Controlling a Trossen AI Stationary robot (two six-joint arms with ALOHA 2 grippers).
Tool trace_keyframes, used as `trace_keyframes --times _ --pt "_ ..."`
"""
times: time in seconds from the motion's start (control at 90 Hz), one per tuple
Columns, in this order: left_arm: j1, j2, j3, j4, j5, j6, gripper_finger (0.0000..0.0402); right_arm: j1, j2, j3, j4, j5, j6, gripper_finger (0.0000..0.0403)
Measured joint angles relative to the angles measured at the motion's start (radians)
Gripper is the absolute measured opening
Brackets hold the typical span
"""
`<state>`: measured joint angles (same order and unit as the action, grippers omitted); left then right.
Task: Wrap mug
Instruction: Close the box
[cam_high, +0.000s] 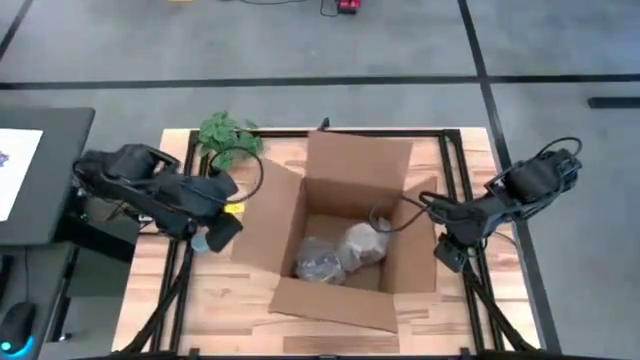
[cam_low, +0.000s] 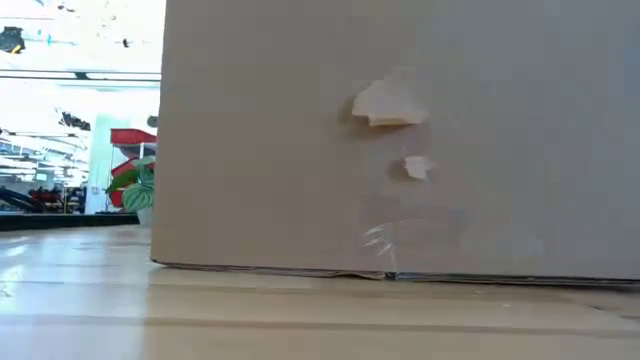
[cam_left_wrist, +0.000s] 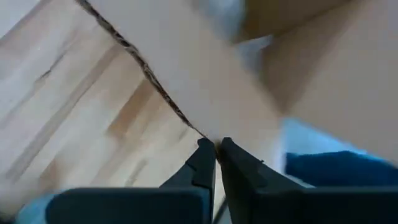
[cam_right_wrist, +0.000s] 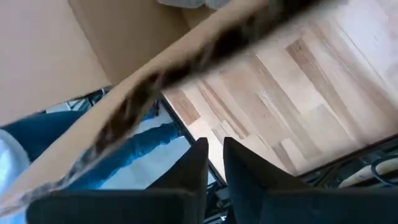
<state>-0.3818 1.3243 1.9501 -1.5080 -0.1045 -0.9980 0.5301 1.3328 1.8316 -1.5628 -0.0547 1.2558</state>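
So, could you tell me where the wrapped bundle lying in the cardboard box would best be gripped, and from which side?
Probably from straight above: the cardboard box is open at the top and its walls shut off every sideways approach. The wrapped bundle lies on the box floor beside a second bundle, so close on its rounded upper part, away from that neighbour.

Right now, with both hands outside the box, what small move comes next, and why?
Probably nudge the left hand against the left flap to fold it inward: the wrapped bundles already lie in the box, and that hand's shut tips sit at the flap's edge.
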Motion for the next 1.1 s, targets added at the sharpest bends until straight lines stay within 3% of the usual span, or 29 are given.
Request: trace_keyframes --times 0.1,0.211,0.556,0.867,1.1 --pt "-0.01 -0.006 0.082 -0.07 0.026 -0.088 0.0 0.0 -0.001 0.007 -0.001 0.001 -0.014 0.0034" --pt "-0.012 -0.043 0.049 -0.071 0.031 -0.146 0.0 0.0 -0.001 0.007 -0.003 0.0 -0.029 0.0033" --pt "-0.009 -0.016 -0.266 -0.06 -0.082 -0.085 0.0 0.0 0.018 0.007 -0.006 0.011 -0.051 0.0033" --pt "-0.004 0.017 -0.231 0.334 -0.215 0.126 0.0 -0.01 0.028 0.007 0.1 0.104 -0.107 0.0031" --pt "0.014 0.111 -0.233 0.376 -0.205 0.189 0.0 -0.077 0.077 0.007 0.126 0.189 -0.261 0.0014"
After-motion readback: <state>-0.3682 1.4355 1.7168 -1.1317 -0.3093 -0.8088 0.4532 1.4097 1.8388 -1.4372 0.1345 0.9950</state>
